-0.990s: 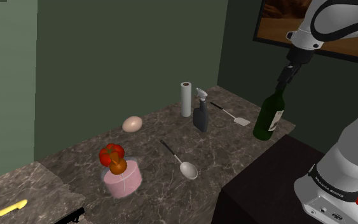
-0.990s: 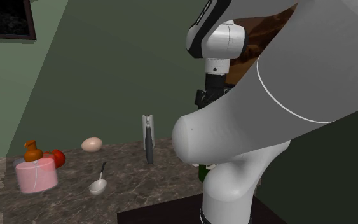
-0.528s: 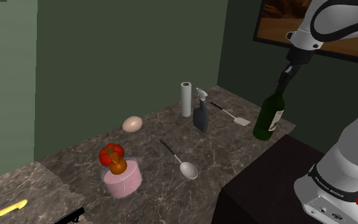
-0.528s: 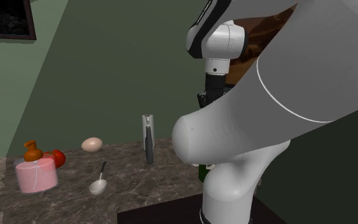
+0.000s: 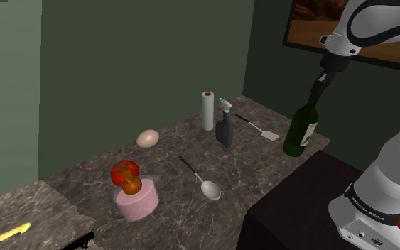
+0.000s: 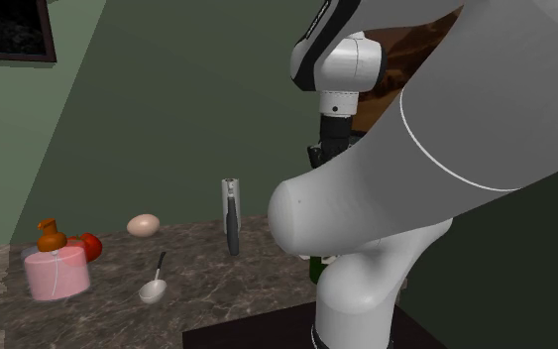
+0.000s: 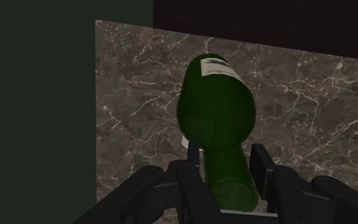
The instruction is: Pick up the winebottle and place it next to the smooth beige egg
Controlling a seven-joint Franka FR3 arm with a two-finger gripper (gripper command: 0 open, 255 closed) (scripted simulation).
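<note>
1. Looks like the grab step: got the tool (image 7: 227,168) clamped on the neck of the wine bottle (image 7: 217,108), one finger pressed against each side in the wrist view.
2. Can't call it lifted yet, though. Standing with its base down on the surface (image 5: 170,181), at the end nearest the stand, close to the front edge.
3. Next up, probably: lift straight until the base clears, then carry along the surface past the spray bottle (image 5: 224,128) and paper roll (image 5: 207,110) toward the egg (image 5: 148,138), over by the back edge along the green wall, about midway.
4. Worth minding: tall load held only by the neck, so likely to swing. Also needs setting down beside the egg without a bump, or expect a rolling egg.
5. Containers: pink tub (image 5: 136,199) near the front edge, well apart from the wine bottle, topped with an orange lump, with a red tomato-ish thing (image 5: 125,172) on the counter behind it. No telling how full the wine bottle or spray bottle is, both too dark.
</note>
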